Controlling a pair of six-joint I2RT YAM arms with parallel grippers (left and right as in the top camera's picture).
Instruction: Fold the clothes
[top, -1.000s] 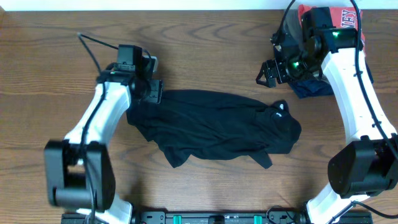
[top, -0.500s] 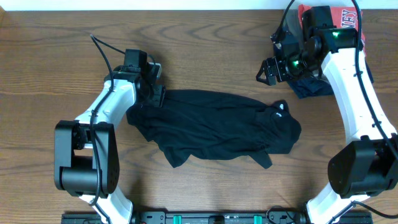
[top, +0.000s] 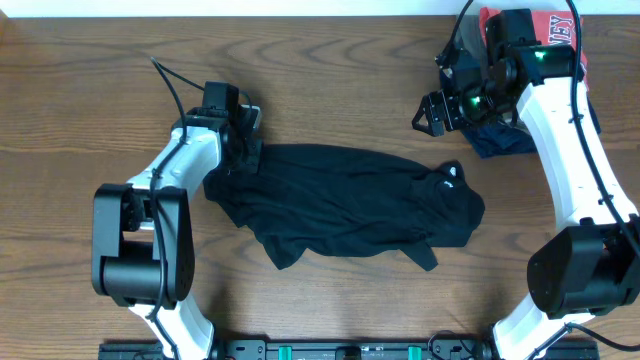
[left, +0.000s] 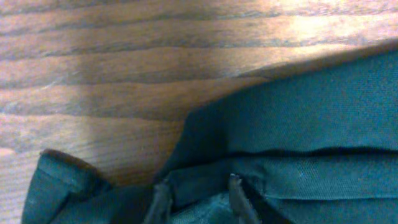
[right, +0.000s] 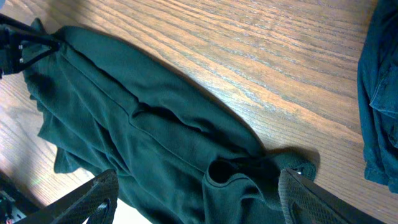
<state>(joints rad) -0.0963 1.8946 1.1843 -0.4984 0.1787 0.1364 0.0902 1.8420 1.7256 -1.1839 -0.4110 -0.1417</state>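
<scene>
The clothes are one black long-sleeved garment (top: 340, 205), lying crumpled in the middle of the table, with a small white mark (top: 452, 172) at its right end. My left gripper (top: 243, 155) is down at the garment's upper left corner. In the left wrist view its fingers (left: 198, 199) are a little apart, with a fold of the fabric (left: 311, 112) between them. My right gripper (top: 432, 113) hangs wide open and empty above the bare wood, up and to the right of the garment. In the right wrist view its fingers (right: 199, 199) frame the garment (right: 155, 124) below.
A red shirt with white lettering (top: 555, 28) lies at the back right corner, partly under my right arm. A navy garment (top: 500, 140) lies just below it and shows at the right edge of the right wrist view (right: 380, 93). The table is brown wood (top: 350, 80).
My left arm has swung in and its gripper has moved straight down onto the garment's upper left corner. The right arm and the garment have not moved.
</scene>
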